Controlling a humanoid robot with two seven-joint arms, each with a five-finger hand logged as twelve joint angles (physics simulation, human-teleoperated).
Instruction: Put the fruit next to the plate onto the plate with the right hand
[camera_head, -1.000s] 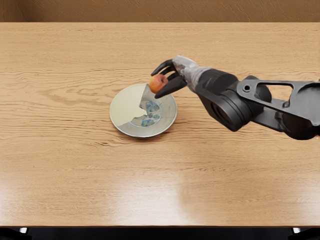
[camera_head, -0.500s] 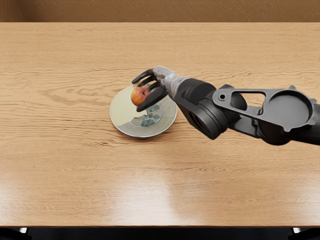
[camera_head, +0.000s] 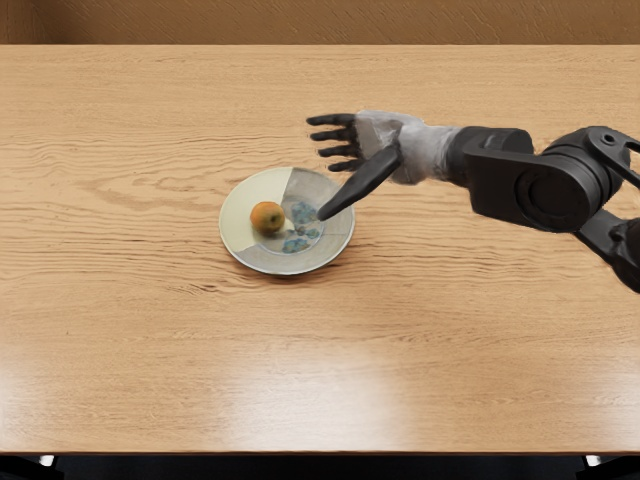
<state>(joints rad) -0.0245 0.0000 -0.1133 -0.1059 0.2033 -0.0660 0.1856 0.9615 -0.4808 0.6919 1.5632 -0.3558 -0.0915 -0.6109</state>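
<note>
On the table (camera_head: 150, 350), the right hand (camera_head: 368, 150) hangs over the far right edge of the plate (camera_head: 236, 198) with fingers spread and holding nothing, thumb slanting down over the plate, while the fruit (camera_head: 267, 217) lies on the plate, left of centre.

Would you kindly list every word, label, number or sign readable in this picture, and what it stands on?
No text can be read anywhere. The plate shows only a blotchy blue-grey pattern, not letters; the fruit, the open right hand and the table bear no markings.
</note>
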